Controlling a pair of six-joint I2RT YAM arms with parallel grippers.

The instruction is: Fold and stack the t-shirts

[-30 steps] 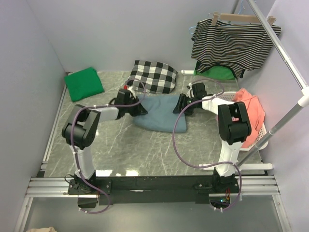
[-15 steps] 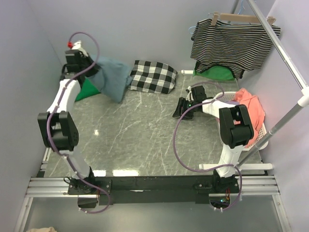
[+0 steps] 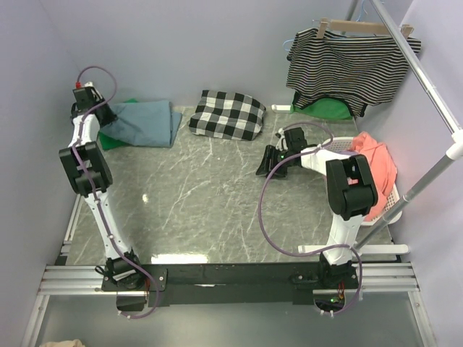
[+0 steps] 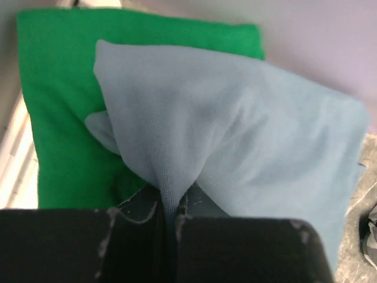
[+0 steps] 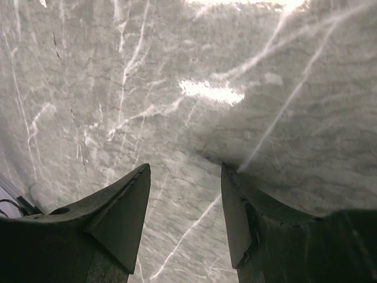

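The folded slate-blue t-shirt (image 3: 145,121) lies at the far left corner on top of the folded bright green t-shirt (image 3: 108,139), covering most of it. In the left wrist view the blue shirt (image 4: 235,135) spreads over the green one (image 4: 59,100). My left gripper (image 3: 101,116) is shut on a pinched edge of the blue shirt (image 4: 168,203). My right gripper (image 3: 265,165) is open and empty just above the bare marble table (image 5: 177,88), right of centre.
A black-and-white checked cloth (image 3: 226,114) lies at the back middle. A striped top (image 3: 351,61) hangs on a hanger at the back right with green cloth (image 3: 329,110) below it. A white basket with orange cloth (image 3: 376,170) stands at the right edge.
My left gripper carried the blue shirt from the table's middle to the far left corner and lowered it onto the green shirt. The right gripper stayed near where the shirt was.
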